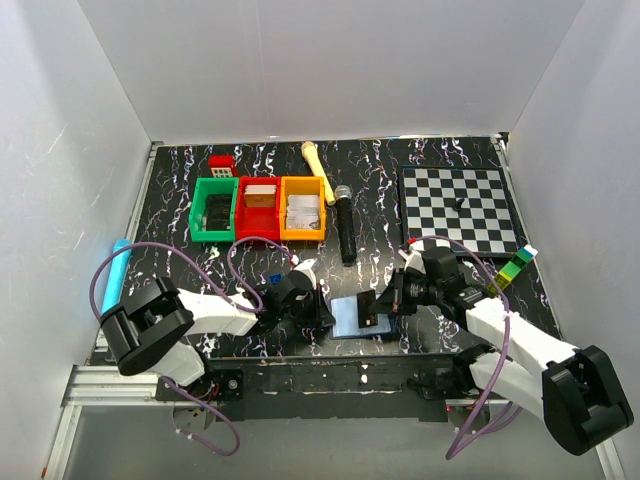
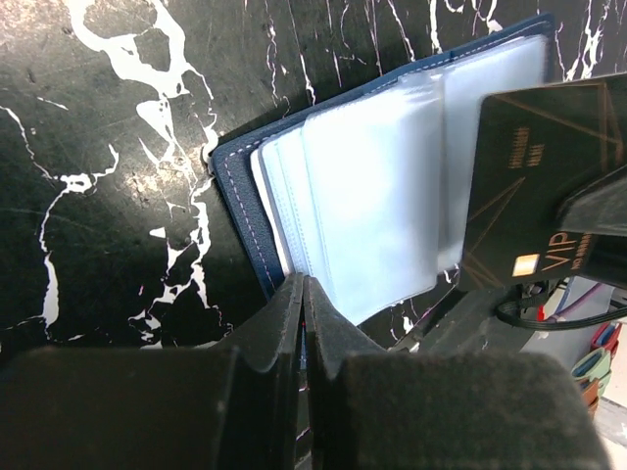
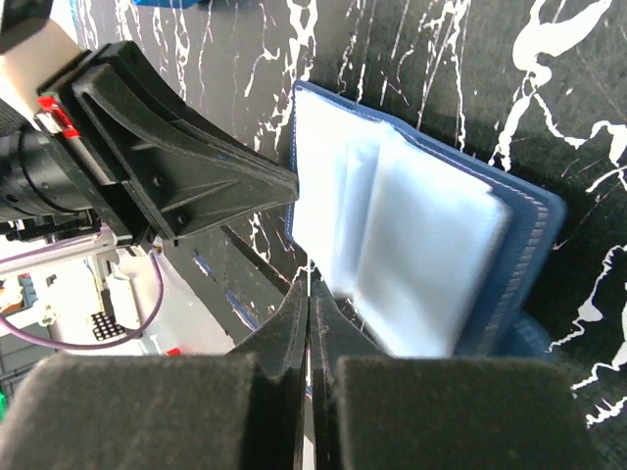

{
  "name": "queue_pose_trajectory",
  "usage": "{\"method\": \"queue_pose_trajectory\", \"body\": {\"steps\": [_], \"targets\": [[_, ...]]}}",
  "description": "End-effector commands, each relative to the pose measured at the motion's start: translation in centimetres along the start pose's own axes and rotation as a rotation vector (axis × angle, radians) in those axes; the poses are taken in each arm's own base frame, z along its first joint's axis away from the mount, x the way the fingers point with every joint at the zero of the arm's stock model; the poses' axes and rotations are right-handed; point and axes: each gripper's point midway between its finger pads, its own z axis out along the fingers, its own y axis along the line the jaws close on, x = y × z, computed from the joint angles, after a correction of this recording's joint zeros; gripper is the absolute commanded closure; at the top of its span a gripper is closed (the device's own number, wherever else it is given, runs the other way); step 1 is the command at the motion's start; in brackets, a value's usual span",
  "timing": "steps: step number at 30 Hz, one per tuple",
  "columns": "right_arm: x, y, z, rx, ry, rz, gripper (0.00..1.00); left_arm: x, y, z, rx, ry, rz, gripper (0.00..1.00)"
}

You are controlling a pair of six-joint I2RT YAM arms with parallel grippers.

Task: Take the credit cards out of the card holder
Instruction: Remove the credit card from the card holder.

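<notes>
**Card holder** (image 1: 347, 318): navy, lying open and flat on your black marbled counter (image 1: 180, 200). It sits close to the near edge at about the middle, between your two arms. Pale, glossy plastic sleeves (image 2: 372, 186) fan up from its fold.

**Credit card** (image 2: 529, 186): black with thin gold lines and "VIP" lettering. It lies tilted over the right side of the card holder, its left edge overlapping the sleeves. You cannot tell whether any corner sits inside a pocket.

**Right end effector** (image 3: 309, 294): fingers pressed together, pinching the right part of the credit card, low over the card holder's right side.

**Left end effector** (image 2: 304, 289): fingers pressed together, their tip touching the card holder's left edge. Whether it nips the cover or only bears on it, you cannot tell.

**Other stock on the counter:**
- Green bin (image 1: 213, 210), red bin (image 1: 258, 207) and orange bin (image 1: 303, 208): side by side in a row, left of the middle, toward the far edge.
- Small red block (image 1: 222, 163): just behind the green bin.
- Black microphone (image 1: 344, 225): just right of the orange bin.
- Pale stick (image 1: 317, 170): slanting behind the microphone, toward the far edge.
- Chessboard (image 1: 460, 208): toward the far right corner.
- Light blue tube (image 1: 117, 270): along the left edge.
- Stack of coloured bricks (image 1: 512, 270): near the right edge.
</notes>
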Motion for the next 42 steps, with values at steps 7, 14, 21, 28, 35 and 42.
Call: {"method": "queue_pose_trajectory", "body": {"steps": [7, 14, 21, 28, 35, 42], "targets": [[-2.7, 2.8, -2.5, 0.030, -0.069, -0.106, 0.99, 0.8, 2.4, -2.2, -0.101, 0.042, 0.168, 0.74], [-3.9, 5.7, -5.3, 0.032, -0.100, -0.252, 0.99, -5.7, -4.2, -6.9, 0.002, -0.165, 0.239, 0.46], [0.7, 12.0, -6.1, -0.163, 0.166, -0.498, 0.99, -9.4, -7.1, -13.0, 0.132, -0.403, 0.288, 0.13], [4.3, 18.0, -6.2, -0.328, 0.315, -0.693, 0.99, -7.2, -12.5, -18.1, 0.485, -0.381, 0.534, 0.10], [4.5, 19.7, -5.8, -0.385, 0.354, -0.717, 0.99, -4.7, -13.8, -19.9, 0.628, -0.309, 0.616, 0.19], [4.9, 21.0, -6.1, -0.426, 0.384, -0.739, 0.99, -2.7, -13.9, -19.2, 0.684, -0.201, 0.631, 0.26]]}}
